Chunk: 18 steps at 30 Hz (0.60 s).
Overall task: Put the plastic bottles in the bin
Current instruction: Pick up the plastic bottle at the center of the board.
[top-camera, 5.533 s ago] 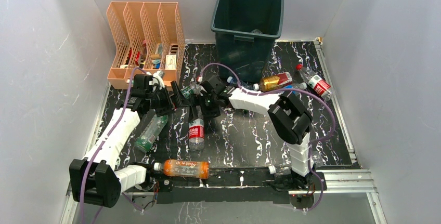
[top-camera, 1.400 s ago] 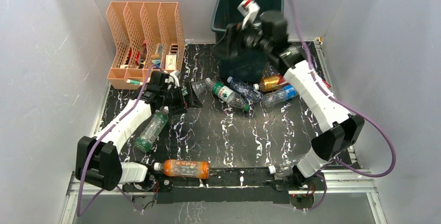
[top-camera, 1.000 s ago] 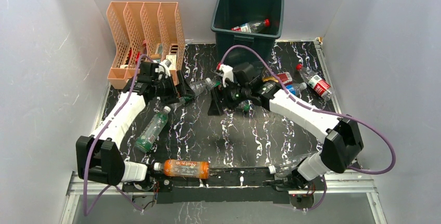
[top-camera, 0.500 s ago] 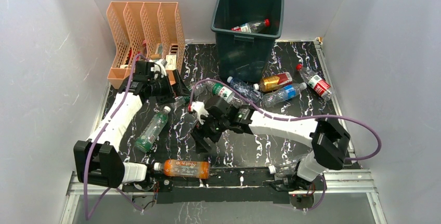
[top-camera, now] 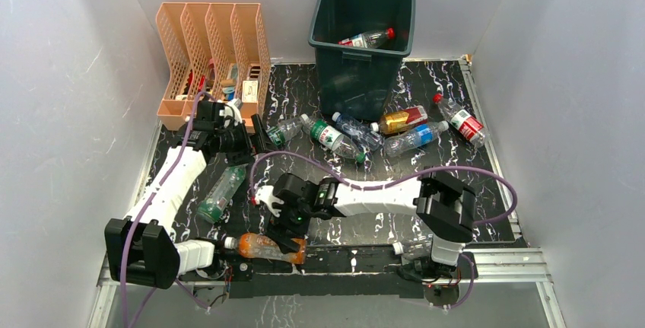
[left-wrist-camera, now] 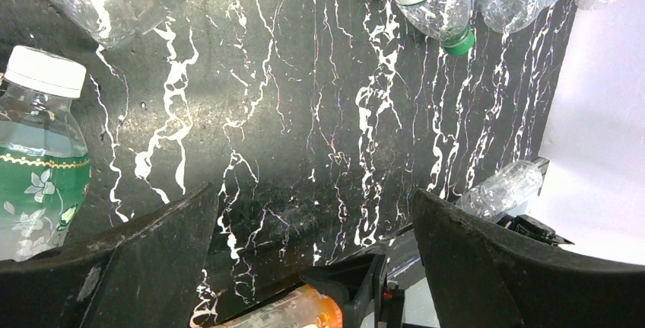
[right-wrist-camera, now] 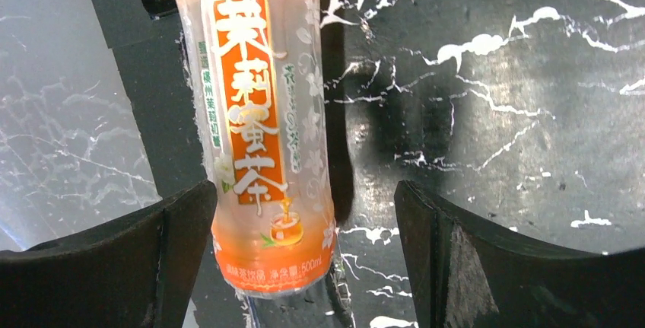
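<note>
One plastic bottle [top-camera: 369,38] with a red cap lies inside the bin [top-camera: 357,84], which stands at the far edge of the table [top-camera: 365,206]. Just in front of the bin more bottles lie on their sides: a green-label bottle [top-camera: 331,136], a gold bottle [top-camera: 403,119], a blue-label bottle [top-camera: 414,138], and a red-label bottle [top-camera: 460,121] nearer the right wall. At the near edge an orange bottle [right-wrist-camera: 258,130] lies flat on its side. Your right jaws are wide open right over it, with the bottle between the two fingers and close to one of them — not squeezed. Your left jaws are wide open too and hold nothing — they hang over the table near the peach organizer [top-camera: 213,62]. A white-cap bottle [left-wrist-camera: 38,153] with a green label lies beside your left arm [top-camera: 171,183].
</note>
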{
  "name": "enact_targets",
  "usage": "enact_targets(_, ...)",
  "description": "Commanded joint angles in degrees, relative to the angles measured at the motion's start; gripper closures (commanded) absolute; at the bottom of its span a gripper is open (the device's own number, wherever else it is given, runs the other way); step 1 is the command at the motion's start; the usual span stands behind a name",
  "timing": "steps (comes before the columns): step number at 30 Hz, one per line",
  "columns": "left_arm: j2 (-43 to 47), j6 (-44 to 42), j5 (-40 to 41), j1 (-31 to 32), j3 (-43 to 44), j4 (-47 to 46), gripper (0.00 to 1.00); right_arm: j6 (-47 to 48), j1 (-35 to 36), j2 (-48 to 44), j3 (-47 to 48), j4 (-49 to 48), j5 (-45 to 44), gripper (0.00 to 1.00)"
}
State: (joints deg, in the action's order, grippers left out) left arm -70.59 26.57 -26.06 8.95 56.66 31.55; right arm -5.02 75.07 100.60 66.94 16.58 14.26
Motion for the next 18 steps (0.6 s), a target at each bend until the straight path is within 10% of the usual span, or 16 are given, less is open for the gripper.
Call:
enact_targets(1, 2.54, -0.12, -1.00, -0.41, -1.12, 1.02, 0.02, 2.77, 1.57, 1.89, 3.58, -0.75, -3.46, 0.02)
enact_targets(18, 3.51, 0.03, -1.18, -0.51, -2.20, 0.85, 0.02, 2.58, 4.83, 4.66, 3.19, -0.92, -4.24, 0.02)
